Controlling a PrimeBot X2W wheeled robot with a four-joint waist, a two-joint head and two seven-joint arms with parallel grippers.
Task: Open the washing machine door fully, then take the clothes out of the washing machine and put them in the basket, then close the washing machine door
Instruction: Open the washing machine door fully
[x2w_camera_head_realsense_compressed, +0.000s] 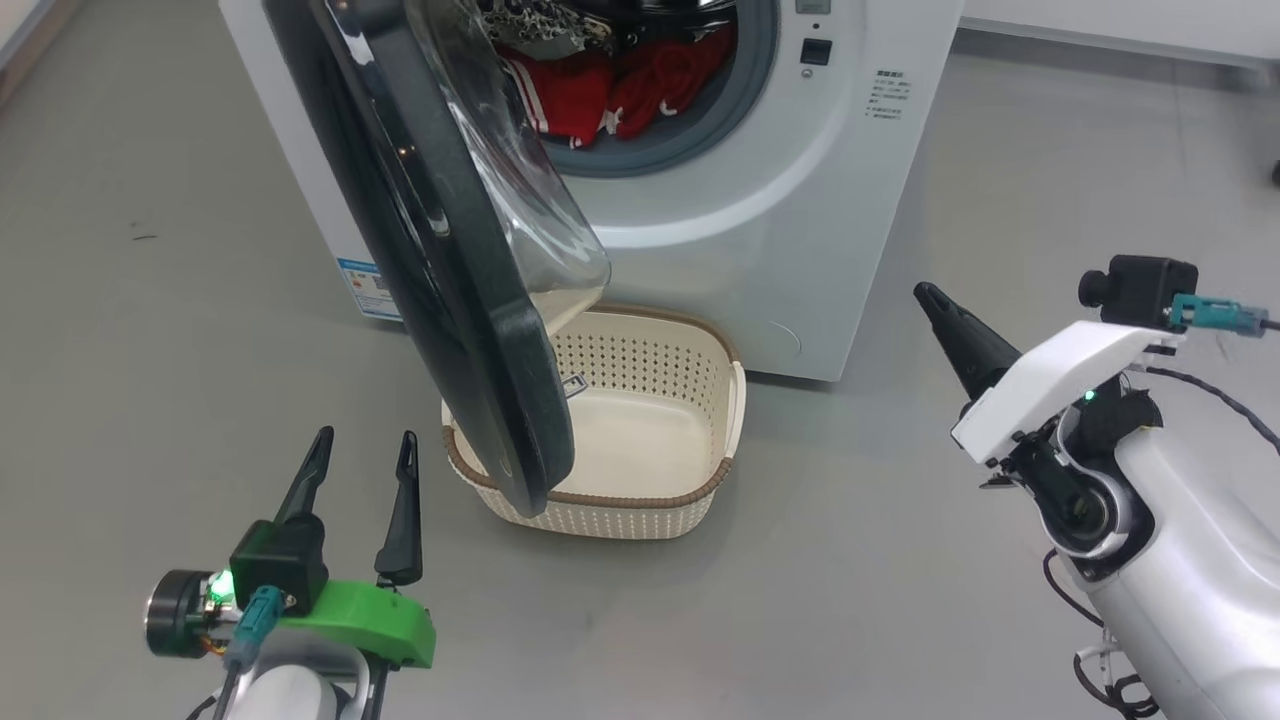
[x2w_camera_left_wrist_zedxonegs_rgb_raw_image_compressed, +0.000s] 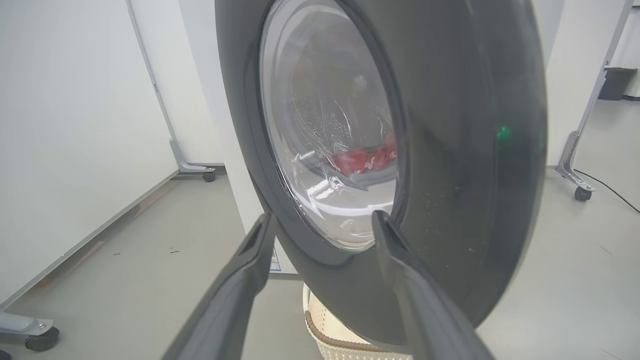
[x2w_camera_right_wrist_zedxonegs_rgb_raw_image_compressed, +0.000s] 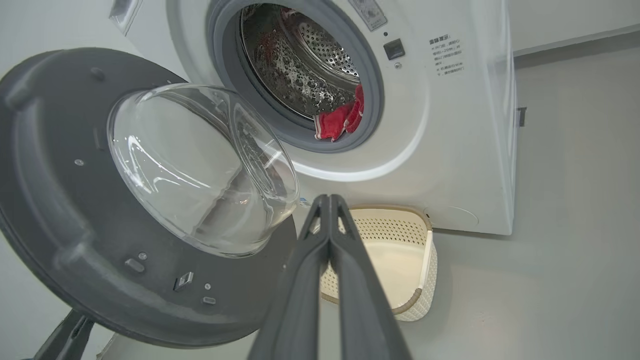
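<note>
A: What is covered by the washing machine door?
B: The left side of the basket and part of the clothes.
A: Is anything cut off?
B: The door's top, by the upper edge.

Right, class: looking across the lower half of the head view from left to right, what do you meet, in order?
left gripper → door → basket → right gripper. The washing machine behind them spans too much of the width to be given a place.
</note>
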